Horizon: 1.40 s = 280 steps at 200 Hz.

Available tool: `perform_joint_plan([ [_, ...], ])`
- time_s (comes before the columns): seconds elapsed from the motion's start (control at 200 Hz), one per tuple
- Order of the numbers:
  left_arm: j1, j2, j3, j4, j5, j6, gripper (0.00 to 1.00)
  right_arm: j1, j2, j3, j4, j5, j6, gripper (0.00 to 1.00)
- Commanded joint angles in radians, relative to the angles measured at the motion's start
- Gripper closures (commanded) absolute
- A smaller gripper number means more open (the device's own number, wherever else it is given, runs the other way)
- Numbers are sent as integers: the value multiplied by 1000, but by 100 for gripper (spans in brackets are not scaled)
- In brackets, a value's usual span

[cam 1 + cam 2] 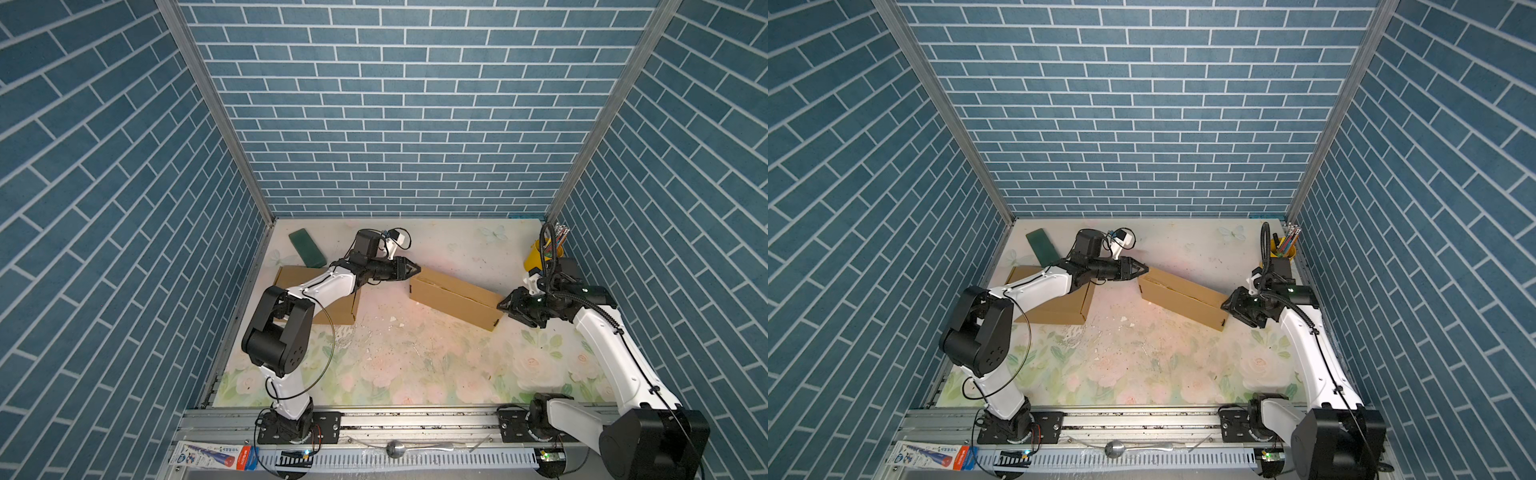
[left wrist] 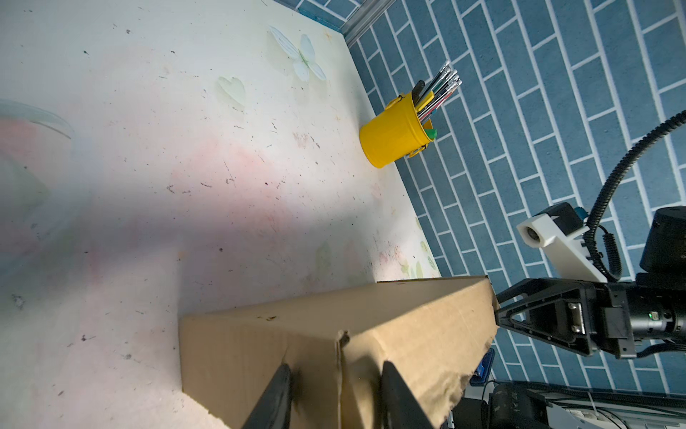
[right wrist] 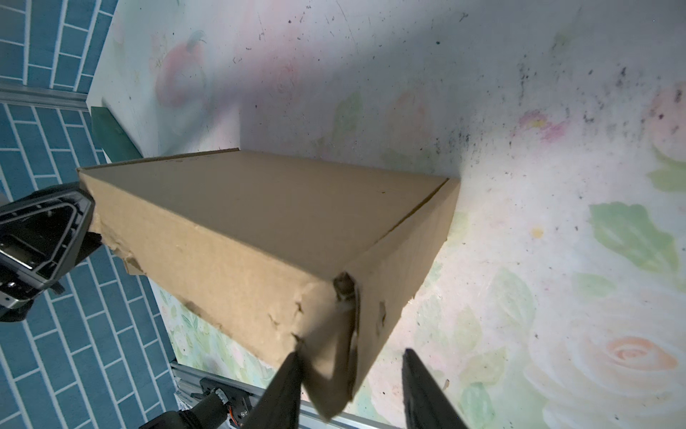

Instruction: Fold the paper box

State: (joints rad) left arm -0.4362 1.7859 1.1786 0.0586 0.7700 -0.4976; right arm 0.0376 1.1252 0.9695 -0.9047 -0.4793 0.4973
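The paper box (image 1: 453, 297) (image 1: 1183, 297) is a long, closed brown cardboard box lying slantwise mid-table, between my two grippers. My left gripper (image 1: 417, 269) (image 1: 1145, 269) is at its far left end. In the left wrist view the left gripper (image 2: 336, 366) straddles the end corner of the box (image 2: 371, 323), one finger pressed on each face. My right gripper (image 1: 503, 305) (image 1: 1225, 303) is at the opposite end. In the right wrist view the right gripper (image 3: 350, 353) has one finger on the crumpled corner of the box (image 3: 278, 215). The other finger stands clear of the box.
A second flat cardboard piece (image 1: 332, 307) lies under the left arm, with a dark green flat object (image 1: 307, 248) behind it. A yellow cup of pencils (image 1: 536, 253) (image 2: 393, 137) stands in the back right corner. A spoon (image 1: 395, 449) lies on the front rail.
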Motion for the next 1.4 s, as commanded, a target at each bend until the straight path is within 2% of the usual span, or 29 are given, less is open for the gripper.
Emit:
perform_joint_plan([
  [0.0, 8, 41, -62, -158, -115, 34, 61, -12, 8, -3, -42, 73, -33, 64],
  [0.14, 7, 31, -87, -146, -123, 32, 62, -13, 15, -29, -31, 82, -54, 76],
  [0.415, -8, -28, -129, -132, -130, 27, 62, -9, 18, -26, -32, 67, -80, 77],
  [0.555, -19, -101, -198, -131, -146, 12, 61, -6, -4, -12, -91, 60, -91, 69],
  [0.685, -29, -203, -245, -180, -176, 11, 54, 1, -48, -2, -121, 0, -74, 49],
  [0.765, -27, -286, -269, -236, -226, 35, 49, 3, -46, 27, -137, -20, -73, 41],
  [0.82, -24, -312, -251, -309, -241, 56, 47, 2, -53, 40, -148, 8, -81, 37],
  [0.905, -22, -351, -230, -390, -253, 89, 46, 2, -55, 14, -136, 58, -84, 32],
  [1.055, -10, -400, -253, -428, -276, 100, 44, 1, -31, -24, -85, 42, -45, 27],
  [1.145, -10, -384, -261, -367, -286, 98, 41, 14, -31, -69, -26, 18, 19, 25],
  [1.265, -20, -249, -183, -294, -280, 101, 40, 119, -29, -176, 117, 36, 167, 25],
  [1.395, -55, -140, -148, -244, -266, 98, 40, 190, -23, -265, 217, 78, 255, 26],
])
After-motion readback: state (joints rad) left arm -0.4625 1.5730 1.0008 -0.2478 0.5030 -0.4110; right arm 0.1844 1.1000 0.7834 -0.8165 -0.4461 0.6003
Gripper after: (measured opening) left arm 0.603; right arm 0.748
